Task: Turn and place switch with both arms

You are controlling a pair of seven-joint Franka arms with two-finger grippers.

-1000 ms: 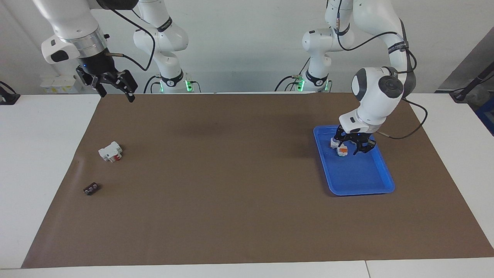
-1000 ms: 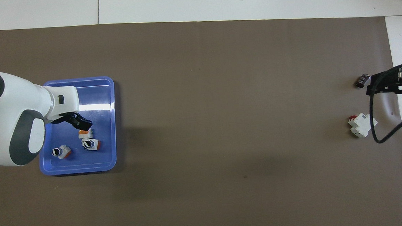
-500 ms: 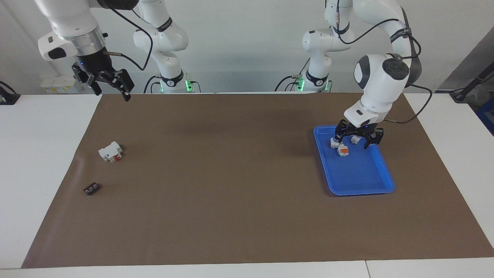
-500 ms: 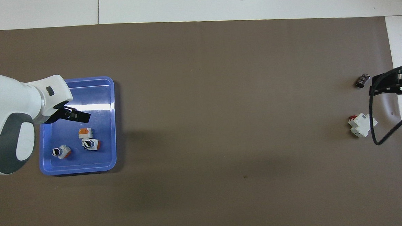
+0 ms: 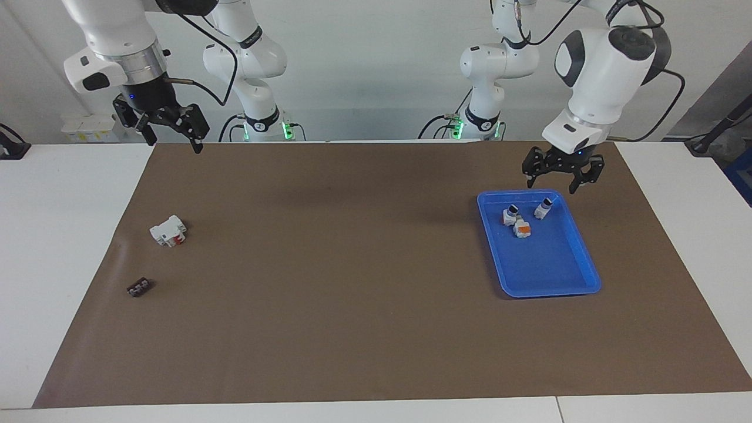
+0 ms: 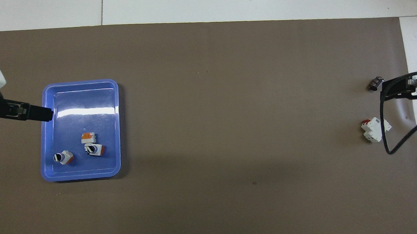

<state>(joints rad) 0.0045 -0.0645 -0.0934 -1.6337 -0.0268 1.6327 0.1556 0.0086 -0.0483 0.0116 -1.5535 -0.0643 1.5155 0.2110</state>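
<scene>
Facing view shows the switch (image 5: 521, 228) lying in the blue tray (image 5: 578, 281) below the left gripper (image 5: 563, 179), which hangs over the tray's edge nearest the robots with its fingers spread and nothing between them. Two more white, black-tipped switches (image 5: 509, 215) (image 5: 542, 208) lie beside it, also clear of those jaws. The right gripper (image 5: 173, 140) waits raised over the mat's corner, fingers spread and empty, above the white breaker block (image 5: 168, 230).

The left arm's black two-finger gripper (image 5: 563, 180), fingers spread and empty, has risen from inside the shallow blue plastic tray (image 5: 564, 281) to hang above the tray's rim at the robots' end.
</scene>
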